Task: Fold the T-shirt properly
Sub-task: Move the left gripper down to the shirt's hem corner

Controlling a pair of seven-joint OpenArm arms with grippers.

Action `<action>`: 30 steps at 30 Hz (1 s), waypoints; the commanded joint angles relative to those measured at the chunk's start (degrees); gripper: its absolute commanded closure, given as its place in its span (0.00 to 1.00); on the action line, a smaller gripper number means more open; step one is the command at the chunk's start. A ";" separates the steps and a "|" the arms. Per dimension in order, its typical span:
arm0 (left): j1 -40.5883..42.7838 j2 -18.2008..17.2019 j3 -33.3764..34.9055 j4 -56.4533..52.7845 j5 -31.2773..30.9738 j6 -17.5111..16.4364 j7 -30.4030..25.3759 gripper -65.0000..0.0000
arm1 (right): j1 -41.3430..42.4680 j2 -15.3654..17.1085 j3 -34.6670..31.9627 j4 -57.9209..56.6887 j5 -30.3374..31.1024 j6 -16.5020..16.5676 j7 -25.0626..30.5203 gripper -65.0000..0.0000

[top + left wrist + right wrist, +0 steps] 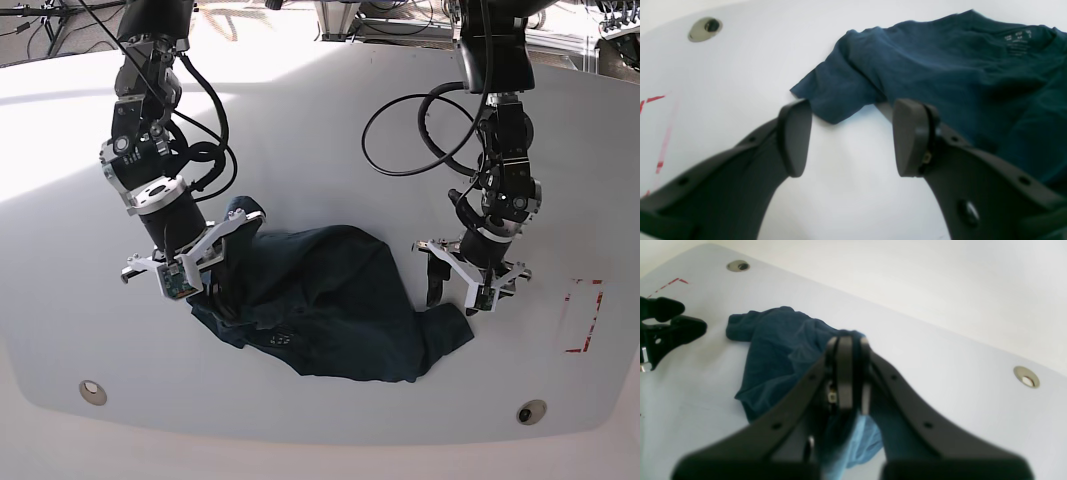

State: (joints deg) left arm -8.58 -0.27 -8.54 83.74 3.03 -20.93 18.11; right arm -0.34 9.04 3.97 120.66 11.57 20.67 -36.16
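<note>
The T-shirt [330, 300] is a dark navy heap, crumpled in the middle of the white table [320, 120]. In the left wrist view one short sleeve [836, 90] lies flat on the table, and a pale label [1018, 40] shows inside the neck. My left gripper [850, 106] stands open just short of that sleeve's edge, with nothing between its fingers; the base view shows it [450, 295] right of the heap. My right gripper [848, 340] is shut on a bunched fold of the T-shirt [780, 350] at the heap's left side [235, 240]. Cloth hangs below its fingers.
Red tape marks [582, 318] sit on the table at the right. Round metal holes [92, 392] [531, 411] lie near the front edge. Black cables [420, 130] loop above the table beside the left arm. Bare white table surrounds the heap.
</note>
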 commanded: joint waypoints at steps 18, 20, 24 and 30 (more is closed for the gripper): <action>-6.45 -0.19 -3.33 -6.79 -1.56 -0.11 0.96 0.45 | 0.30 0.42 0.89 -1.20 0.60 -0.23 1.78 1.00; -7.03 -0.22 -3.47 -7.60 -1.57 -0.11 1.02 0.45 | 0.17 0.53 0.99 -1.61 0.57 -0.25 1.91 1.00; -9.12 -0.14 -4.05 -10.63 -1.70 -0.30 1.47 0.45 | -0.33 0.83 1.51 -2.21 0.50 -0.19 2.31 1.00; -11.86 -0.06 -4.56 -15.73 -1.86 -0.48 1.35 0.45 | -0.90 1.20 1.83 -2.42 0.39 -0.18 2.87 1.00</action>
State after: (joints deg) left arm -18.28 -0.25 -13.15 68.31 2.09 -20.97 21.65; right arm -1.98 9.69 5.56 117.51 11.79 20.80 -35.16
